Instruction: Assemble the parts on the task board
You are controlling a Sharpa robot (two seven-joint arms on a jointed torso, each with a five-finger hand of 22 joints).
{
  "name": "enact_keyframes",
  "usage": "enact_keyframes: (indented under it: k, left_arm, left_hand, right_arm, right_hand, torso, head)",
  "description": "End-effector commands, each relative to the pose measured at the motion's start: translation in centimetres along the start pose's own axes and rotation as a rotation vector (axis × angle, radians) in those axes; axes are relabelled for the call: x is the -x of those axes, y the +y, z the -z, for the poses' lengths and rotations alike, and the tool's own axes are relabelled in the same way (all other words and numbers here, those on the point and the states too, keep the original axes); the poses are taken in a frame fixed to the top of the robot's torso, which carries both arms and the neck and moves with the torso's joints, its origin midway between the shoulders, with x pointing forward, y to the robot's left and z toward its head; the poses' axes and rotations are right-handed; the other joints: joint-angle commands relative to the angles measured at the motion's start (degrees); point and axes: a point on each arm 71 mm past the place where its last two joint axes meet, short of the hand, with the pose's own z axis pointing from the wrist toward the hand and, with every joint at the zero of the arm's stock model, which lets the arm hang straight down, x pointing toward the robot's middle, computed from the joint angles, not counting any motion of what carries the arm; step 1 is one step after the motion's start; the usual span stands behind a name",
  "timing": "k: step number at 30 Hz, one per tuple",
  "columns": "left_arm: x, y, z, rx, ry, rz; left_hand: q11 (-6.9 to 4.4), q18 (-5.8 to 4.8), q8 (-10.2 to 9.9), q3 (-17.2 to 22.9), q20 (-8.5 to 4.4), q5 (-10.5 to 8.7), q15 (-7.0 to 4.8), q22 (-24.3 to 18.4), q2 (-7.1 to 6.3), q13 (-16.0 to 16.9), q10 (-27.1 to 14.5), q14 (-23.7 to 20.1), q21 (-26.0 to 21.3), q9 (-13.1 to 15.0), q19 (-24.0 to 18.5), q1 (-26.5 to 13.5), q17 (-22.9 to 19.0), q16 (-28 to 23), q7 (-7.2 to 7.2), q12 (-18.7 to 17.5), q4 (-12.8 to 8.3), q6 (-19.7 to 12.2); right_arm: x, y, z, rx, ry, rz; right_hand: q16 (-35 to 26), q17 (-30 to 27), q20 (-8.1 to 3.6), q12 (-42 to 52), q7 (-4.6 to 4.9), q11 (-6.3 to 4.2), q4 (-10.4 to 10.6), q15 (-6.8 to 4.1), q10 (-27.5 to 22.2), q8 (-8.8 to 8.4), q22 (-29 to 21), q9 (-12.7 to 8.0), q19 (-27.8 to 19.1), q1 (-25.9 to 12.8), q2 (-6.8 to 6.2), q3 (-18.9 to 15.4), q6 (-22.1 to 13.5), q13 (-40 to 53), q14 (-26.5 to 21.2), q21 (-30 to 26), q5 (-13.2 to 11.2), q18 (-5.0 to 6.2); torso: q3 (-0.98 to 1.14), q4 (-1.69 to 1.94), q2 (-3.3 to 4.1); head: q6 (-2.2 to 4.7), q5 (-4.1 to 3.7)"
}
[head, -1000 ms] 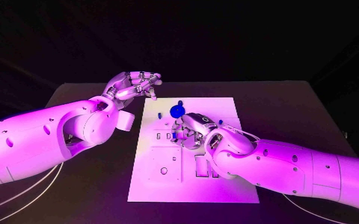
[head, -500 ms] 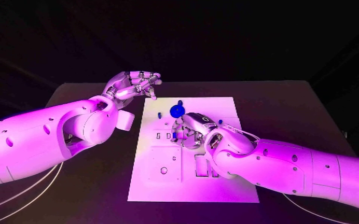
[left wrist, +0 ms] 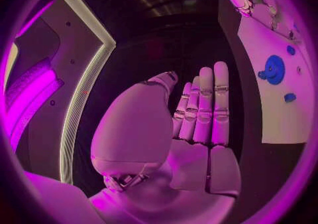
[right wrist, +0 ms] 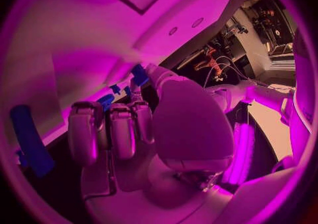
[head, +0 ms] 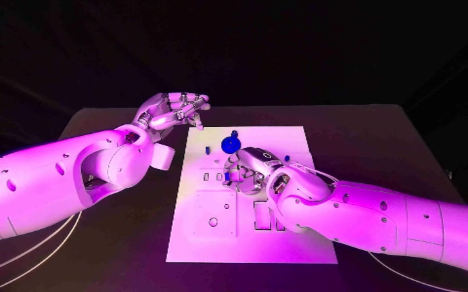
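Right hand (head: 255, 169) fingers (right wrist: 109, 128) curl above task board (head: 293, 238), small blue part (right wrist: 139, 74) at fingertips; grip unclear. Round blue part (head: 231, 144) sits just beyond them. Left hand (head: 176, 111) off board over counter (head: 390, 143), fingers (left wrist: 211, 104) straight, holding nothing.

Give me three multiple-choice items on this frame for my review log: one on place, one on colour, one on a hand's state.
1. Where is the right hand?
A. Over the task board
B. Off the table's far edge
C. On the bare table left of the board

2. What colour is the round part near the board's far end?
A. White
B. Blue
C. Yellow

3. How is the left hand?
A. Gripping a blue part
B. Pressing on the board
C. Holding nothing, beside the board

Key: 1 A, the head view shows it over the board's middle. 2 B, the round part shows blue in the head and left wrist views. 3 C, its palm and fingers are bare in the left wrist view.
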Motion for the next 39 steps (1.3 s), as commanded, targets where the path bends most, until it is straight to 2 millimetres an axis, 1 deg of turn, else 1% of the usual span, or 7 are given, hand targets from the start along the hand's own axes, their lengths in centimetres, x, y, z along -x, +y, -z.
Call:
enact_keyframes:
  k: [1, 18, 23, 24, 29, 30, 39]
  left_arm:
    - [-0.18, -0.10, -0.03, -0.008, 0.019, 0.006]
    - [-0.14, -0.10, -0.02, -0.008, 0.018, 0.005]
    - [-0.13, -0.10, -0.02, -0.008, 0.018, 0.005]
    - [-0.13, -0.10, -0.02, -0.008, 0.018, 0.005]
    - [-0.13, -0.09, -0.02, -0.007, 0.018, 0.005]
    - [-0.13, -0.09, -0.02, -0.007, 0.018, 0.005]
    - [-0.12, -0.09, -0.02, -0.007, 0.018, 0.005]
  left_hand:
    - [0.06, 0.81, -0.04, 0.32, -0.13, -0.23, 0.10, 0.05, -0.04, 0.06, 0.04, -0.40, 0.39, 0.05, -0.39, -0.38, 0.02, 0.39, 0.16, -0.06, -0.13, -0.01]
    - [0.06, 0.81, -0.04, 0.32, -0.13, -0.23, 0.10, 0.05, -0.04, 0.06, 0.04, -0.40, 0.39, 0.05, -0.39, -0.38, 0.02, 0.39, 0.16, -0.06, -0.13, -0.01]
    - [0.06, 0.81, -0.04, 0.32, -0.13, -0.23, 0.10, 0.05, -0.04, 0.06, 0.04, -0.40, 0.39, 0.05, -0.39, -0.38, 0.02, 0.39, 0.16, -0.06, -0.13, -0.01]
    - [0.06, 0.81, -0.04, 0.32, -0.13, -0.23, 0.10, 0.05, -0.04, 0.06, 0.04, -0.40, 0.39, 0.05, -0.39, -0.38, 0.02, 0.39, 0.16, -0.06, -0.13, -0.01]
    - [0.04, 0.82, -0.01, 0.54, -0.13, -0.22, 0.07, 0.14, -0.10, 0.08, 0.03, -0.44, 0.59, 0.09, -0.54, -0.41, 0.01, 0.42, 0.14, -0.04, -0.20, -0.03]
    - [0.04, 0.82, -0.01, 0.54, -0.13, -0.22, 0.07, 0.14, -0.10, 0.08, 0.03, -0.44, 0.59, 0.09, -0.54, -0.41, 0.01, 0.42, 0.14, -0.04, -0.20, -0.03]
    - [0.04, 0.82, -0.01, 0.54, -0.13, -0.22, 0.07, 0.14, -0.10, 0.08, 0.03, -0.44, 0.59, 0.09, -0.54, -0.41, 0.01, 0.42, 0.14, -0.04, -0.20, -0.03]
  right_arm:
    - [-0.17, -0.04, 0.03, -0.002, 0.017, 0.013]
    - [-0.12, -0.03, 0.04, -0.003, 0.009, 0.010]
    - [-0.05, -0.01, 0.06, -0.001, -0.001, 0.006]
    - [-0.04, -0.01, 0.06, -0.001, -0.002, 0.006]
    - [0.01, -0.01, 0.07, -0.001, -0.007, 0.004]
    - [0.02, -0.02, 0.08, -0.001, -0.009, 0.003]
    - [0.14, 0.08, 0.15, 0.006, -0.025, -0.004]
  right_hand:
    - [-0.25, 13.60, 0.49, -0.28, -0.02, 0.26, 0.17, 0.30, -0.32, -0.29, 11.03, -0.08, 3.24, -0.04, -0.50, -0.22, -0.38, 7.78, 5.71, -0.38, -0.20, -0.72]
    - [-0.35, 13.44, 0.81, -1.09, 0.38, 0.64, 0.65, 0.64, -1.05, -0.63, 10.80, -0.46, 3.08, -0.40, -0.87, -0.72, -1.19, 7.08, 5.66, -0.76, -0.52, -0.63]
    - [-0.41, 13.33, 1.14, -1.42, 0.61, 0.89, 1.50, 0.91, -1.37, -0.70, 10.66, -0.85, 2.97, -0.73, -1.14, -2.01, -1.71, 6.79, 5.64, -1.06, -3.09, -0.56]
    - [-0.44, 13.29, 1.20, -1.51, 0.62, 0.91, 1.81, 0.94, -1.45, -0.65, 10.62, -0.96, 2.95, -0.78, -1.17, -2.66, -1.79, 6.70, 5.62, -1.14, -4.22, -0.55]
    - [-0.50, 13.19, 1.27, -2.03, 0.65, 0.97, 2.18, 0.99, -1.91, -0.64, 10.47, -1.17, 2.84, -0.93, -1.22, -4.05, -2.08, 6.22, 5.60, -1.43, -5.40, -0.48]
    - [-0.56, 13.10, 1.30, -2.63, 0.69, 1.00, 2.25, 1.01, -2.43, -0.68, 10.29, -1.31, 2.71, -1.04, -1.20, -5.03, -2.37, 5.67, 5.57, -1.74, -5.93, -0.42]
    - [-0.67, 12.94, 1.41, -4.58, 0.91, 1.19, 2.37, 1.16, -4.05, -1.07, 10.03, -1.75, 2.53, -1.24, -1.02, -7.52, -3.47, 3.90, 5.52, -2.22, -6.12, -0.32]
  torso:
    - [0.01, -0.02, 0.00]
    - [0.00, 0.00, 0.01]
    - [0.00, -0.01, 0.03]
    - [0.00, -0.01, 0.03]
    - [0.00, 0.01, 0.02]
    - [0.00, 0.01, 0.02]
    - [-0.01, 0.00, 0.02]
  head:
    - [0.01, -0.01]
    - [-0.08, -0.05]
    - [-0.07, -0.03]
    - [-0.07, -0.03]
    - [-0.06, -0.06]
    - [-0.06, -0.06]
    - [-0.05, -0.08]
